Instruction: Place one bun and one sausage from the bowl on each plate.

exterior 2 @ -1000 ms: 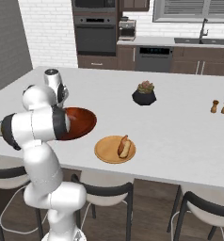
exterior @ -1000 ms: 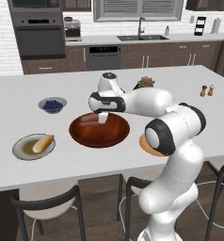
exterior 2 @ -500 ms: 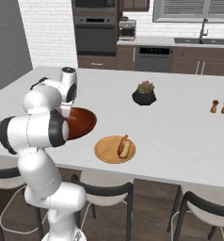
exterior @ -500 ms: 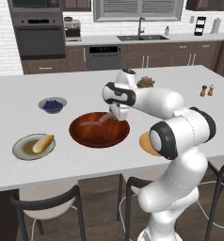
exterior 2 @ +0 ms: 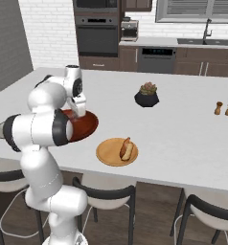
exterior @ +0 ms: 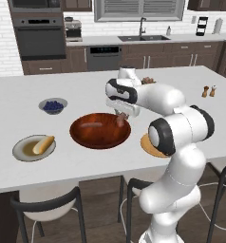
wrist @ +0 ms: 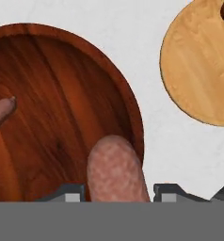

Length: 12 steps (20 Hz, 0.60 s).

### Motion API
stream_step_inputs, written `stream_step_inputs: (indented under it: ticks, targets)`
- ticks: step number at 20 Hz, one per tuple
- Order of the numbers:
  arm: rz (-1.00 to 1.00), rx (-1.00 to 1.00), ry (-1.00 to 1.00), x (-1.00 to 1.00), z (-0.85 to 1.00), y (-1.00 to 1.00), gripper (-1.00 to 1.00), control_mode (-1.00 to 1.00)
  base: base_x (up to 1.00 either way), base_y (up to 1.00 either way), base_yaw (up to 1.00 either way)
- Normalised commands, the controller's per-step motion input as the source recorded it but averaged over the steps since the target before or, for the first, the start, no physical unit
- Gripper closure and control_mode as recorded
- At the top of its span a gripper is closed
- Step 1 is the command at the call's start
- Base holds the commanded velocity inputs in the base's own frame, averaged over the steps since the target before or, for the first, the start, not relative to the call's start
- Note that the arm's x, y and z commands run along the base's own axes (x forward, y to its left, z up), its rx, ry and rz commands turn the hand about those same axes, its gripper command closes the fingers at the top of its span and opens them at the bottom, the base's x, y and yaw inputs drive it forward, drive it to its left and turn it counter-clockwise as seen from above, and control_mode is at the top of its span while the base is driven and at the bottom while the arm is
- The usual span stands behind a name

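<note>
One wooden bowl [exterior: 100, 130] and two plates [exterior: 24, 150] [exterior 2: 117, 151] sit on the counter. Two buns [exterior: 43, 144] [exterior 2: 128, 152] are visible, one per plate, and three sausages [exterior: 92, 125] [wrist: 116, 169]. There is also one blueberry bowl [exterior: 53, 105], one potted plant [exterior 2: 147, 94] and two shakers [exterior 2: 222, 108].

reddish-brown bowl [wrist: 62, 94], seemingly pinkish sausage [wrist: 116, 172]

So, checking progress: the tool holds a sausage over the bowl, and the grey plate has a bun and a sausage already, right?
Not quite. In the left base view the grey plate has just a bun. The tool does hold a sausage over the bowl.
</note>
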Motion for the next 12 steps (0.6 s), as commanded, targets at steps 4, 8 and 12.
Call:
stream_step_inputs:
  ticks: [4, 8, 12]
  targets:
    - [0.37, -0.09, 0.00, -0.60, 0.00, -0.60, 1.00, -1.00, 0.00, 0.00, 0.00]
    - [0.28, 0.00, -0.03, -0.53, 0.00, -0.62, 1.00, -1.00, 0.00, 0.00, 0.00]
    - [0.24, 0.00, -0.09, -0.43, -0.04, -0.58, 1.00, -1.00, 0.00, 0.00, 0.00]
